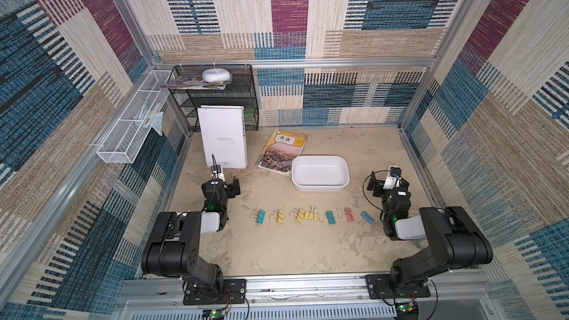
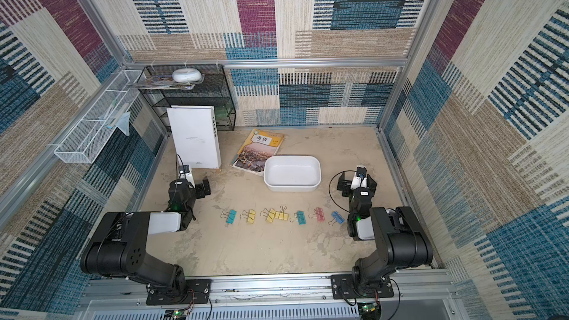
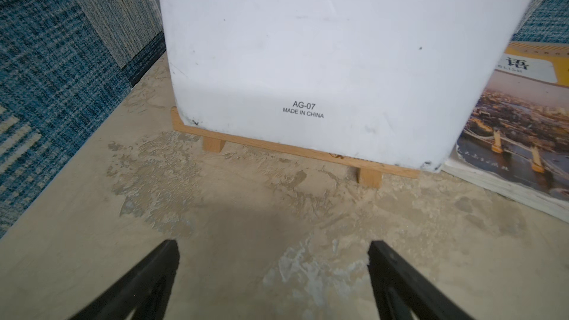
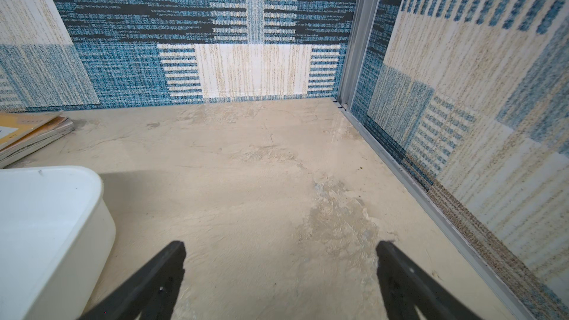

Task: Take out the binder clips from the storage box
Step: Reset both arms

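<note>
A: Reading outward from the near edge of the bench (image 1: 292, 250), we meet the binder clips (image 1: 311, 216) first. Seven lie in a loose row on the bare surface: teal, three yellow, teal, pink, blue. Two of the yellow ones touch.

B: And the tools?

A: They sit a little farther in, one past each end of the row. The left tool (image 3: 273, 243) has its jaws spread wide over bare bench, with nothing between them and nothing touched. It faces a white panel (image 3: 323, 41) on a wooden stand. The right tool (image 4: 281, 243) is equally wide and empty.

B: Where do we place the storage box (image 1: 320, 188)?

A: It stands beyond the row at mid-bench, just beside the right tool. In both top views its floor shows bare and white, with no clip inside. Its far corner meets the book (image 1: 281, 152), though we cannot tell whether it touches or overlaps.

B: What does the step in hand ask, then?

A: We judge the removal complete. Done well, it closes with a count of seven against the empty box. Any retreat should lift both tools clear of the wire handles and the box rim.
</note>
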{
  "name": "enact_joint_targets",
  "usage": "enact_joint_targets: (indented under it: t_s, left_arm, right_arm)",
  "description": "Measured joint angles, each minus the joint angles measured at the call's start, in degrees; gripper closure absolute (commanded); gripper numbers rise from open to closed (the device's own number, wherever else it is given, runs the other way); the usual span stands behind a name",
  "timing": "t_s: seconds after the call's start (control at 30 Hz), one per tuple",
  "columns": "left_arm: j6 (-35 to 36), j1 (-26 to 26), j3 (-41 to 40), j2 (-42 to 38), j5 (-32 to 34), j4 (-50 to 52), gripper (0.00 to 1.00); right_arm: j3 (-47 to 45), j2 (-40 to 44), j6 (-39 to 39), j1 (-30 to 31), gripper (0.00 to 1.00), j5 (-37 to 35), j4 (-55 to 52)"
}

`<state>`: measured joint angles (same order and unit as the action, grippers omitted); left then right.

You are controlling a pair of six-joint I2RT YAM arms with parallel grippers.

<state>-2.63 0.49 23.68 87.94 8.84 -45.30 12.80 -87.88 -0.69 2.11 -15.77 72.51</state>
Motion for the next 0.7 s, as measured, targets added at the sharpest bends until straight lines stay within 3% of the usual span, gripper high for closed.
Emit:
enact_joint_targets:
  t_s: [0.53, 0.7]
  left_arm:
    - [0.0, 0.0, 0.0, 0.0, 0.0, 0.0, 0.01]
    - [0.0, 0.0, 0.0, 0.0, 0.0, 0.0, 0.01]
  right_arm:
    - [0.1, 0.0, 0.0, -0.1, 0.01, 0.7, 0.0]
    - [-0.5, 0.7, 2.5, -3.0, 0.01, 13.7, 0.2]
